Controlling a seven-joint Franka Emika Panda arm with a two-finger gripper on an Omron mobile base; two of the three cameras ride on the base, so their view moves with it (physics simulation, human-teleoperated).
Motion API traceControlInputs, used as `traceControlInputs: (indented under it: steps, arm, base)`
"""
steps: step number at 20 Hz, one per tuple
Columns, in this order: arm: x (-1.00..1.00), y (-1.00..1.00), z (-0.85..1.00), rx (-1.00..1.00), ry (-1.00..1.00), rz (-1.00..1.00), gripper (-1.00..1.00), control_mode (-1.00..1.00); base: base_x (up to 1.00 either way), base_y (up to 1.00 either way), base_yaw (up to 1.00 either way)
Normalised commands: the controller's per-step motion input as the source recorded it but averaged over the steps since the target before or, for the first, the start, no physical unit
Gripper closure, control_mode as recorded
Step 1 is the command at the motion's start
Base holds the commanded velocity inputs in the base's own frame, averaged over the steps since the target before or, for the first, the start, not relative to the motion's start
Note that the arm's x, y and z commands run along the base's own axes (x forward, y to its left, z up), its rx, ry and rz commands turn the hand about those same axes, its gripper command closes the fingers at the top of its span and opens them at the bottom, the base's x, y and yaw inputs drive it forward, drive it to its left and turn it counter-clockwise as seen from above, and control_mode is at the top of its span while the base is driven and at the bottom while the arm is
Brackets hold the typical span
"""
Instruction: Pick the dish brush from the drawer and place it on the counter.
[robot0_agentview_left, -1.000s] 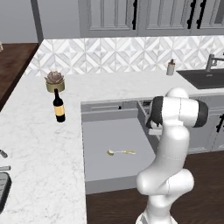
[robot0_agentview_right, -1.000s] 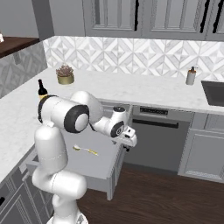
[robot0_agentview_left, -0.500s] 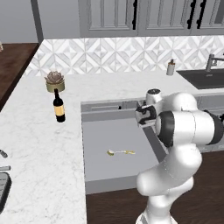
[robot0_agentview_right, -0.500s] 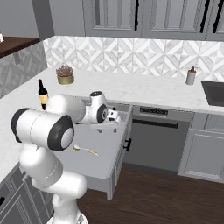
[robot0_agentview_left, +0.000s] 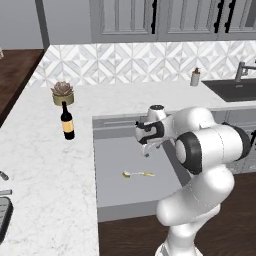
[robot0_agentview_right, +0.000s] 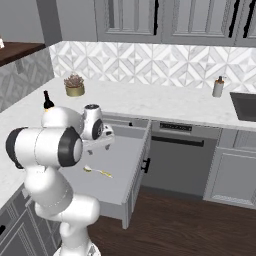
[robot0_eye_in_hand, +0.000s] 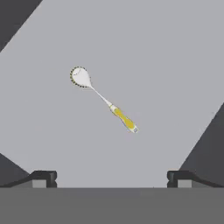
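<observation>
The dish brush (robot0_agentview_left: 138, 174) (robot0_agentview_right: 98, 171) (robot0_eye_in_hand: 103, 99) lies flat on the floor of the open grey drawer (robot0_agentview_left: 115, 190) (robot0_agentview_right: 131, 150), a yellow handle with a small white head. My gripper (robot0_agentview_left: 145, 151) (robot0_agentview_right: 92, 149) (robot0_eye_in_hand: 110, 178) hangs above the drawer, pointing down, a little toward the back of the brush. Its fingers (robot0_eye_in_hand: 43, 178) stand wide apart with nothing between them. The white marble counter (robot0_agentview_left: 45, 165) (robot0_agentview_right: 150, 102) wraps around the drawer.
A wine bottle (robot0_agentview_left: 67, 122) (robot0_agentview_right: 47, 101) and a small potted plant (robot0_agentview_left: 62, 93) (robot0_agentview_right: 74, 85) stand on the counter left of the drawer. A soap dispenser (robot0_agentview_left: 195, 77) (robot0_agentview_right: 218, 87) sits by the sink (robot0_agentview_left: 235, 90). A dishwasher front (robot0_agentview_right: 177, 162) is right of the drawer.
The arm has swung left from beside the drawer's right edge to over the drawer, and the hand has turned to point down. The brush has not moved.
</observation>
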Motion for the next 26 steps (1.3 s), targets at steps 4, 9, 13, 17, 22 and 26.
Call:
traceControlInputs:
  steps: [4,9,13,17,22,26]
  arm:
    - [0.16,0.31,-0.35,0.00,0.14,0.41,-1.00,-1.00]
    - [0.24,0.00,-0.55,0.00,0.05,0.10,-1.00,-1.00]
    - [0.40,0.01,-0.84,0.00,0.00,0.09,-1.00,-1.00]
    - [0.59,0.04,-0.62,0.00,0.00,0.13,-1.00,-1.00]
    - [0.50,0.01,-0.45,0.00,0.03,0.16,-1.00,-1.00]
    - [-0.23,0.00,-0.35,0.00,0.23,0.13,-1.00,-1.00]
  base:
    - [0.00,0.00,0.00]
    - [0.00,0.00,0.00]
    - [0.00,0.00,0.00]
    - [0.00,0.00,0.00]
    - [0.00,0.00,0.00]
    - [0.00,0.00,0.00]
